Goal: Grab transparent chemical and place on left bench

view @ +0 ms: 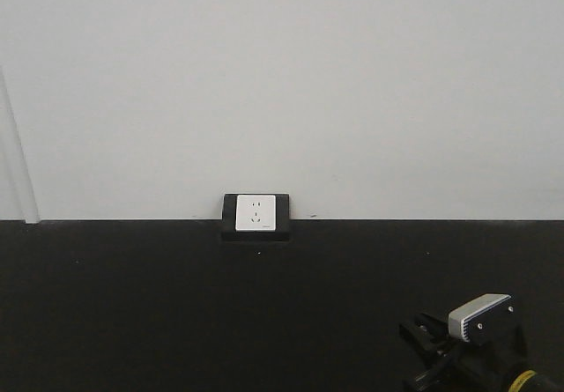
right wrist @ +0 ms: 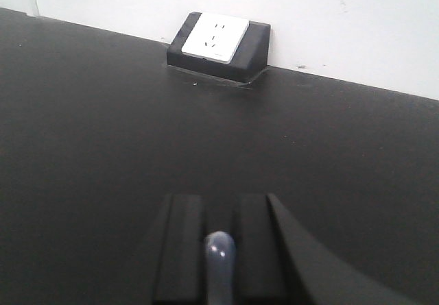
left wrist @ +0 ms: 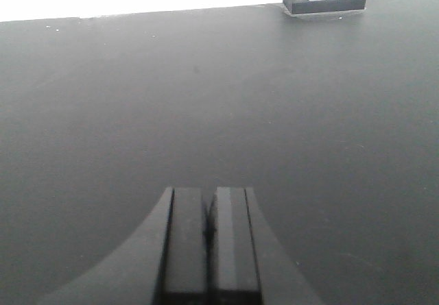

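As seen from the right wrist, gripped a small clear glass tube (right wrist: 219, 249) in the right pincer (right wrist: 219, 205). Showed only a little round shiny bit of that glass, poking up between the two black pads (right wrist: 184, 236). Sat narrow, with the pads close on both sides of the glass. Hung over a wide flat black desk (view: 132, 313), down in the right corner of the front view. Carried a small white and grey box (view: 480, 314) on top there. Could not make out the glass from the front. Had the left pincer (left wrist: 208, 202) squeezed tight, pad against pad, with just a thin dark line between. Hung over the same black desk too. Found a square white plastic power socket (view: 256, 213) in a black frame (view: 256, 234) at the back of the desk, right against a plain white wall (view: 282, 75). Lay well apart from both pincers. Saw a thin white strip (view: 19, 145) running up the wall at the far left.
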